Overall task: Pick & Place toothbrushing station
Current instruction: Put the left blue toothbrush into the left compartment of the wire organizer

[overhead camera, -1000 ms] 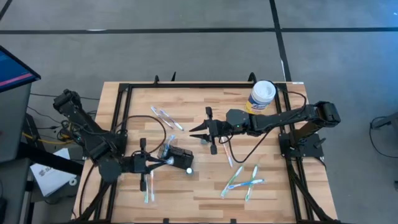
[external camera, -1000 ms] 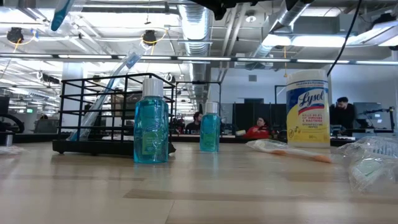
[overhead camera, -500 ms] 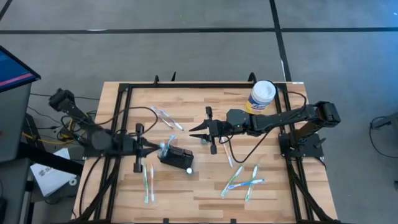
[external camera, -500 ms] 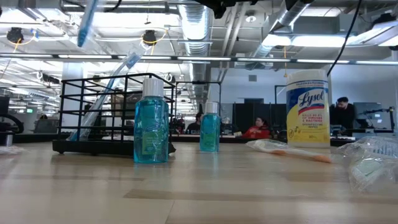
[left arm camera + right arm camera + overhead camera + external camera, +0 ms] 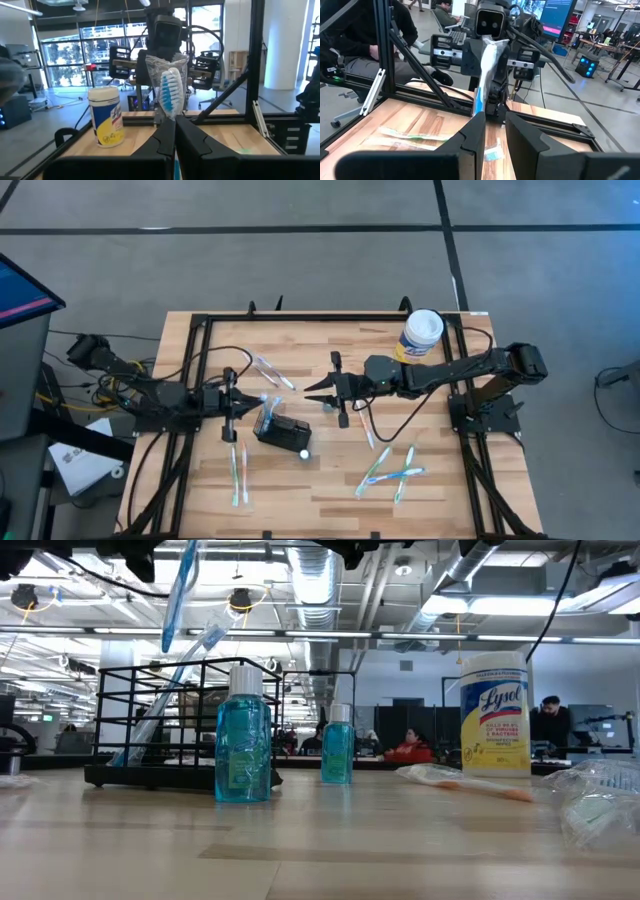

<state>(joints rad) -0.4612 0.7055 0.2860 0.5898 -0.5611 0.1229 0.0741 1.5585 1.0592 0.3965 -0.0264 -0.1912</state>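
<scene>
From above, my left gripper [image 5: 250,401] sits over the left half of the tabletop [image 5: 330,480], reaching toward the middle, its fingers pinching a wrapped toothbrush [image 5: 171,95] with blue bristles. In the left wrist view that brush stands up between the closed fingertips, still in its clear wrapper. In the low view the same brush [image 5: 180,590] hangs tilted above the wire rack.

Just right of the left gripper lies the toothbrushing station [image 5: 280,430], a black wire-sided holder resting on the wood near the middle of the tabletop; the brush tip is right at its upper left edge, though I cannot tell whether they touch. In the low view the station [image 5: 150,720] already has one toothbrush leaning inside, and one blue bottle stands in front of it, another to its right.

Further right, my right gripper [image 5: 322,392] hovers near the centre, pointing left toward the station, its fingers partly open and empty.

More wrapped toothbrushes [image 5: 392,470] lie scattered on the right side, and a yellow wipes canister [image 5: 420,336] stands at the far right corner.
</scene>
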